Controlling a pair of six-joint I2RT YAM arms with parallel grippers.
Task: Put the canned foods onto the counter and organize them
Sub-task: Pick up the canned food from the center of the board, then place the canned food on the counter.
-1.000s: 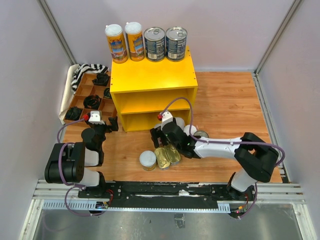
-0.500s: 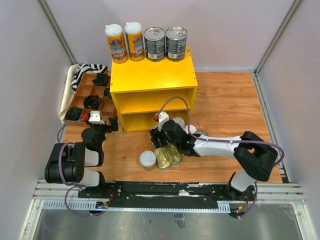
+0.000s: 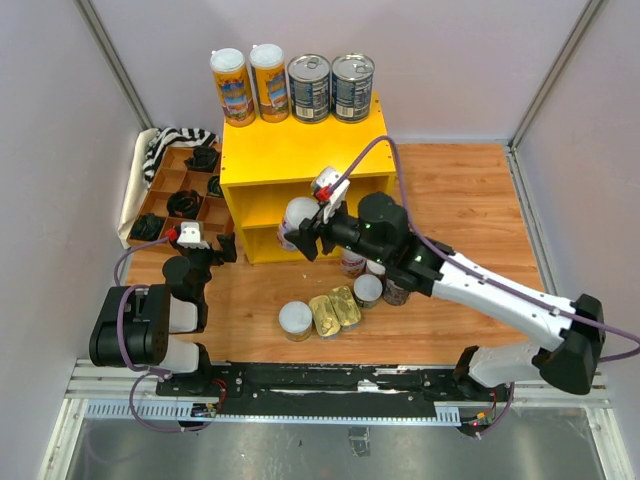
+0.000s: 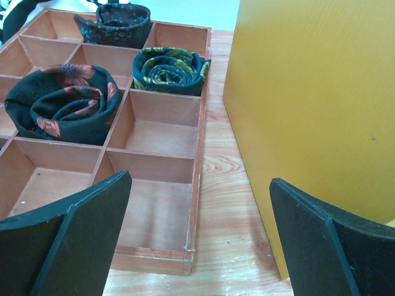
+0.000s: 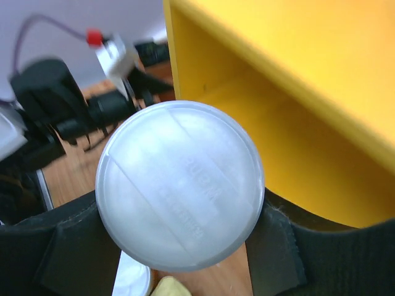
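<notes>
Where my left arm rests: folded low at the near left of the wooden table (image 3: 450,200), just off the counter's left wall.
Left gripper (image 4: 200,179): fingers spread wide with nothing between them. It faces the strip of table between tray and counter.
Tray (image 4: 200,92): brown and divided, close beside the counter on its left. I see dark rolled cloths (image 4: 62,102) in several compartments.
Striped cloth (image 3: 175,140): bunched at the tray's far end.
Counter (image 3: 300,150): yellow, at the back centre, open shelves facing me.
Counter top: four cans stand in a row along the back edge. Two tall white-lidded cans (image 3: 232,88) are on the left and two silver-topped cans (image 3: 309,87) on the right.
Right gripper (image 3: 308,236): clamped on a can, one black finger on each flank.
Held can (image 5: 179,191): white lid towards the wrist camera, off the table, in front of the left part of the counter's shelves.
Short white-lidded can (image 3: 295,319): upright on the table, near edge, below the held can.
Flat gold tins (image 3: 323,314): two, side by side, touching, just right of that short can.
Cluster under the right arm: a small white-lidded can (image 3: 368,290) and at least two more cans, partly hidden; I cannot tell their labels.
</notes>
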